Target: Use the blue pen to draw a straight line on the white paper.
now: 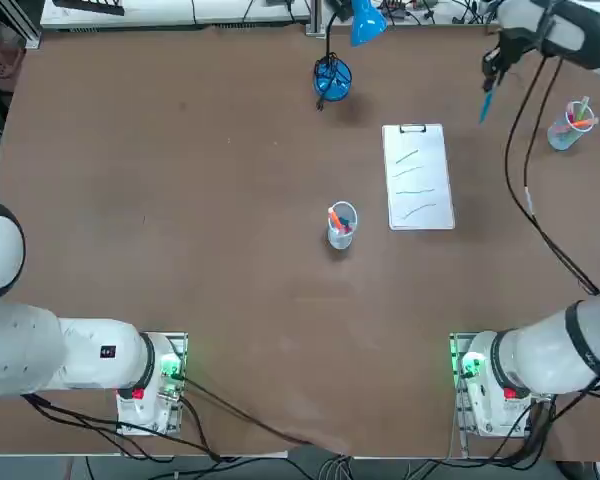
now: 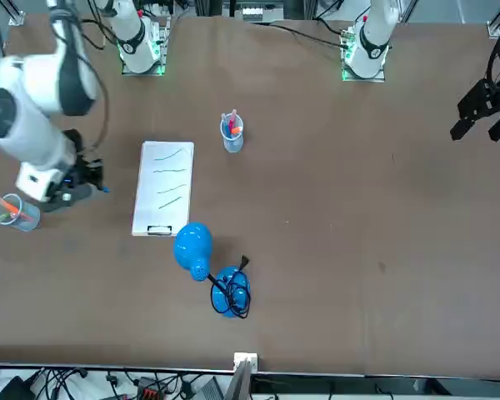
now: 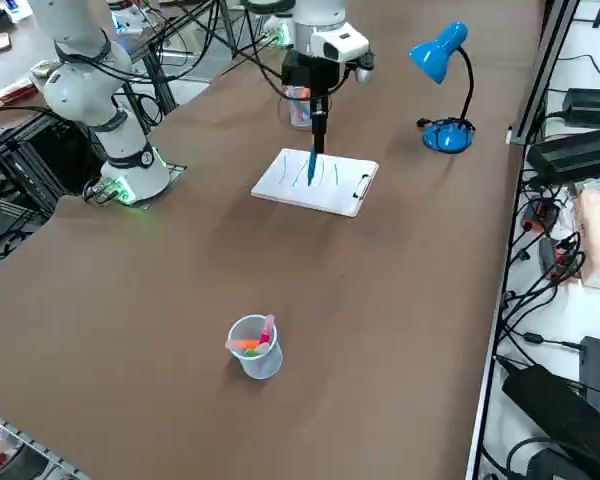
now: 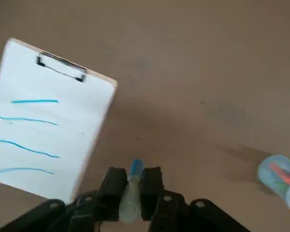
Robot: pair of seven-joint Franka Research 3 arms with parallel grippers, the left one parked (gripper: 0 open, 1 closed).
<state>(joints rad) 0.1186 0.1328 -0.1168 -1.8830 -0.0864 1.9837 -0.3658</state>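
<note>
item: my right gripper (image 4: pixel 133 186), clamped on the blue pen (image 4: pixel 134 180), raised beside the white paper (image 4: pixel 48 125) lying on the surface (image 1: pixel 230 250); step: carry-over; next: put pen into cup.

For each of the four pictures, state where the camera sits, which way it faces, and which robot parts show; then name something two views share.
Top: overhead, looking down; both arm bases below, the right gripper holding the blue pen beside the white paper.
Front: across the table, facing the robot; the right arm at left.
Right side: raised at the robot's right, looking diagonally across; the right gripper above the paper.
Right wrist: on the wrist, looking past its fingers, shut on the pen.
Shared: top and front both show the blue desk lamp.
</note>
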